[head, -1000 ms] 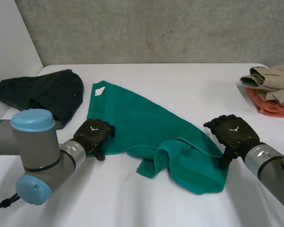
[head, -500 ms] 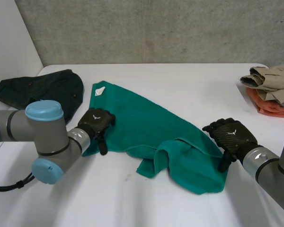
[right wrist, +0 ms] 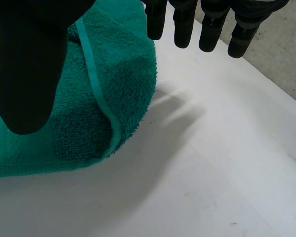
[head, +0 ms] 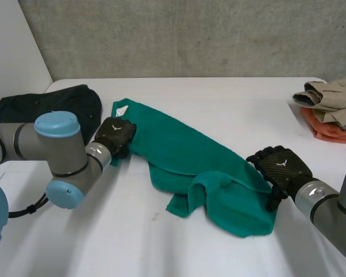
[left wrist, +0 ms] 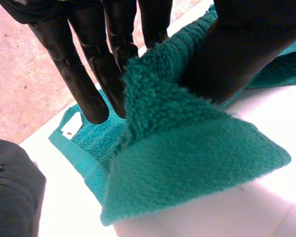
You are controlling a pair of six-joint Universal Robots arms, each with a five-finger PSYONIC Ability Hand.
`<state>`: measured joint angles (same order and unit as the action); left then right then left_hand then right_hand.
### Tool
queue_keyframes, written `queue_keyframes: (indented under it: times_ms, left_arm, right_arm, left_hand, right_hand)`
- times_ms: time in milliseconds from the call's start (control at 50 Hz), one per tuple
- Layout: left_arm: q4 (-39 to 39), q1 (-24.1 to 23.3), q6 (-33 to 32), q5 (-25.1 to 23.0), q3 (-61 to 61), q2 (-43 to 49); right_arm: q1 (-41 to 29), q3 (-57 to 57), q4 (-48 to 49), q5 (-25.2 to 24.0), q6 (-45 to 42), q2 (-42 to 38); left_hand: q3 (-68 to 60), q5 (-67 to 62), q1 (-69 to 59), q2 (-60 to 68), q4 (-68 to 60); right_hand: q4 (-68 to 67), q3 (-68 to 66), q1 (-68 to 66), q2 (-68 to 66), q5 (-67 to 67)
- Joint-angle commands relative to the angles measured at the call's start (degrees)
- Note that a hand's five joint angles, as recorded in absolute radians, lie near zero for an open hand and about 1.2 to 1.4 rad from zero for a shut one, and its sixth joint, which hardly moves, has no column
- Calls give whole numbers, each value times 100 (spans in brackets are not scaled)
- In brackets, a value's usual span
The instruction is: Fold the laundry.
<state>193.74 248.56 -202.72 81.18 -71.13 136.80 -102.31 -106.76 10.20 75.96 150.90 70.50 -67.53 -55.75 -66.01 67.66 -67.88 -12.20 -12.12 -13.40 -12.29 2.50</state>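
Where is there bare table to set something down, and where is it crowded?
Free: the far table between towel and clothes pile, and the near strip in front of the towel. Crowded: the left, dark garment beside towel.

White counter (head: 219, 104) with its load. A green towel (head: 179, 150) lies rumpled across the middle, running from the far left toward the near right, its near edge bunched into a fold; a white label (head: 122, 109) shows at its far corner. A dark garment (head: 57, 112) lies crumpled at the left edge. At the right edge, a beige garment (head: 331, 98) rests on an orange garment (head: 334, 131).
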Motion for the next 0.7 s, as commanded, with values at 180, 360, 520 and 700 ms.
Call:
queue_keyframes:
  times_ms: [180,360,520,700]
  left_arm:
    - [103,-18,-232,100,-181,-57]
    - [76,-53,-242,91,-803,-924]
    - [94,-132,-206,100,-1333,-2139]
    - [24,-484,303,152,-1096,-3404]
  right_arm:
    - [61,76,-27,67,176,17]
    - [44,638,-624,-3,1345,-176]
    - [-79,1297,-1038,-47,1741,-861]
    - [-536,1667,-1003,15,2460,-1038]
  left_hand:
    - [-1176,-1353,-1328,1162,-1140]
    - [-1247,-1425,-1399,1234,-1212]
    - [-1247,-1425,-1399,1234,-1212]
    - [-1247,-1425,-1399,1234,-1212]
  right_hand:
    - [220,212,340,229,-250]
    - [220,212,340,229,-250]
    - [220,212,340,229,-250]
    - [220,212,340,229,-250]
